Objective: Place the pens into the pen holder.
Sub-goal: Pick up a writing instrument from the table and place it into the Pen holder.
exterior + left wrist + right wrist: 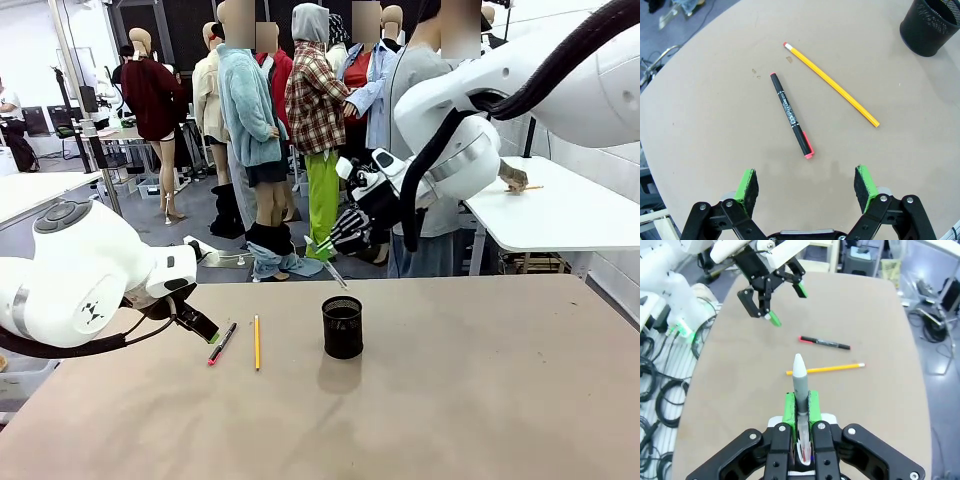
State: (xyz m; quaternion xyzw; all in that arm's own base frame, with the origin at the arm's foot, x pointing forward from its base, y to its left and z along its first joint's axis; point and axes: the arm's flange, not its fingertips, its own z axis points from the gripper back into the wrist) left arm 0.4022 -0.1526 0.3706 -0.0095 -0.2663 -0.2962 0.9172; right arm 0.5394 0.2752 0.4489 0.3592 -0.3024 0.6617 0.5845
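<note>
Tan tabletop (480, 400): flat, and all loose items lay on it.

Your left gripper (806, 175) was spread wide, green pads (747, 184) far apart, nothing between them, hanging low over the table.

Your right gripper (800, 402) was pressed together, pinching a white-grey pen (799, 382) that stuck straight out past the fingertips, high above the table.

Small black metal-mesh cylindrical pen holder (342, 327): upright, well apart from the left gripper, to the robot's right of both loose pens.

Yellow wooden pencil (832, 85): lying flat between the holder and the black pen, touching neither.

Black pen with pink-red ends (791, 115): lying flat just ahead of the open left fingers, one pink-red end nearest them, roughly centred on the gap. Contact not seen.
</note>
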